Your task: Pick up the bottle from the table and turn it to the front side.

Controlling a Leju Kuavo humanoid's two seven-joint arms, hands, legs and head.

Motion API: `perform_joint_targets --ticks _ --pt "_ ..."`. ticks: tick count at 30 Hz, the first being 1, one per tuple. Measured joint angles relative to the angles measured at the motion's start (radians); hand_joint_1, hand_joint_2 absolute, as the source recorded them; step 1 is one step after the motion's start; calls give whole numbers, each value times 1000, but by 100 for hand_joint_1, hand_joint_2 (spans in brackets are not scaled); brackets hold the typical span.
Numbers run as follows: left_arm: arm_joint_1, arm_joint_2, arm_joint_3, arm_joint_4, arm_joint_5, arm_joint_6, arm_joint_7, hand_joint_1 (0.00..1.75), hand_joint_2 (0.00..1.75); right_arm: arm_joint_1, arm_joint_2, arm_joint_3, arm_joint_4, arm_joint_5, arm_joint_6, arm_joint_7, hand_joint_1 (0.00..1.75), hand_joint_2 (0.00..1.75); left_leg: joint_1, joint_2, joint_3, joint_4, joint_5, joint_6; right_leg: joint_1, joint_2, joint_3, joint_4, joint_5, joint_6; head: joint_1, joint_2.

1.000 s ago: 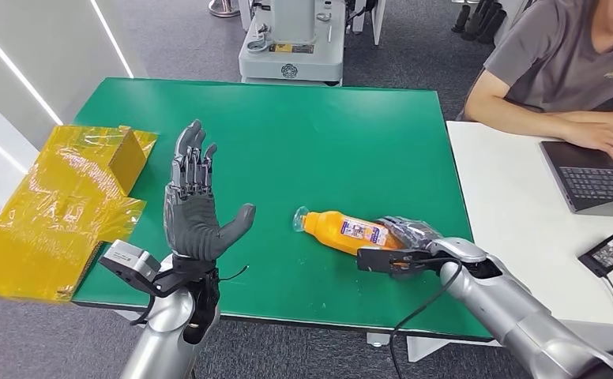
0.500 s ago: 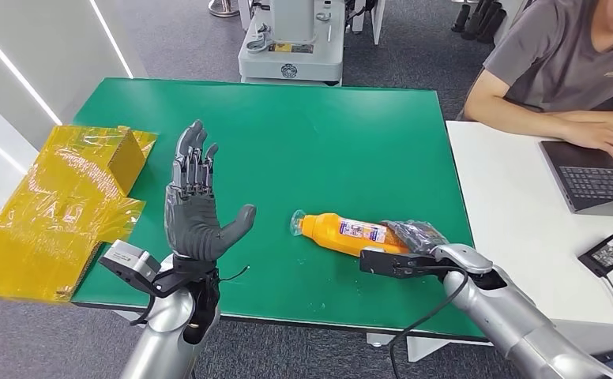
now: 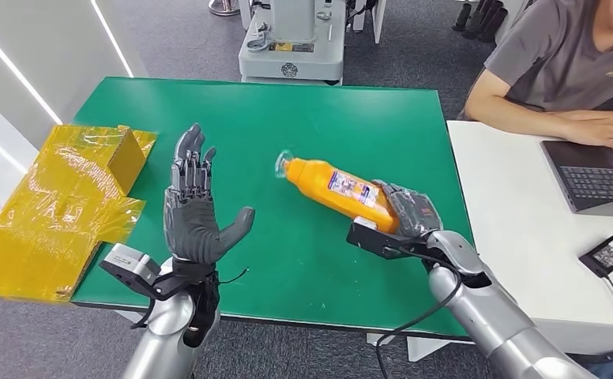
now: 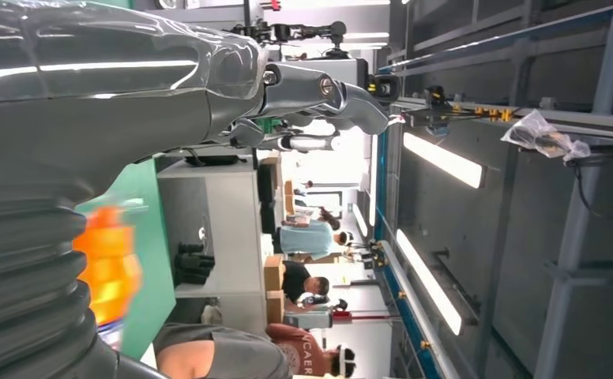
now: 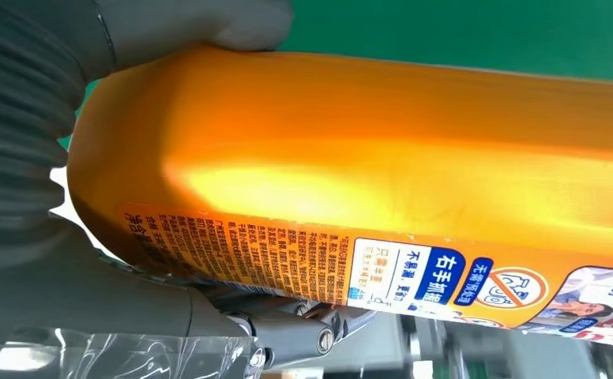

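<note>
An orange bottle (image 3: 337, 190) with a printed label and a clear cap hangs tilted above the green table (image 3: 287, 118), cap toward the far left. My right hand (image 3: 408, 215) grips its base end. Up close in the right wrist view the bottle (image 5: 382, 174) shows its label text, with the thumb (image 5: 201, 28) pressed against its side. My left hand (image 3: 195, 207) stands upright over the table's near left part, palm toward the bottle, fingers spread and holding nothing. In the left wrist view the bottle (image 4: 110, 264) is an orange blur beyond that hand (image 4: 169, 87).
A yellow cardboard box in plastic wrap (image 3: 62, 205) lies at the table's left edge. A person (image 3: 564, 71) sits at a white desk (image 3: 517, 221) on the right, typing on a laptop (image 3: 596, 174). A grey machine base (image 3: 291, 47) stands beyond the table.
My right hand has lifted the bottle off the table and carried it up and away from me, tilting its cap end higher. The left hand has stayed put.
</note>
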Motion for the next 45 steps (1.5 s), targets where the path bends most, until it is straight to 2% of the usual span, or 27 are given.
perform_joint_targets --ticks 6,12,18,24,30,36,45 --pt "0 -1 0 -1 0 20 -4 0 175 36 92 -94 -78 -17 -222 -28 175 175 0 0 0 0 0 0 0 0 0 0 -1 0 0 0" --pt "2 -4 0 0 11 32 -16 0 175 102 172 -154 -133 -23 -425 -132 175 175 0 0 0 0 0 0 0 0 0 0 -1 0 0 0" --pt "2 -11 0 3 52 14 -12 0 175 165 221 -171 -174 -32 -548 -247 175 175 0 0 0 0 0 0 0 0 -1 0 -1 0 0 0" --pt "-6 -8 -4 22 122 -113 35 0 175 205 240 -165 -210 -31 -503 -292 175 175 0 0 0 0 0 0 0 0 -1 0 -1 0 0 0" --pt "-23 -5 -21 51 108 -210 68 0 175 212 240 -146 -208 -22 -427 -304 175 175 0 0 0 0 0 0 0 0 -1 0 -1 0 0 0" --pt "-38 -6 -23 79 93 -252 77 0 175 227 240 -138 -195 -34 -336 -310 175 175 0 0 -1 0 0 0 0 0 -1 0 -1 0 0 0" --pt "-45 -6 -23 108 85 -275 83 0 175 240 236 -135 -191 -31 -270 -325 175 175 0 0 -1 0 0 0 0 0 -2 0 -1 0 0 0"
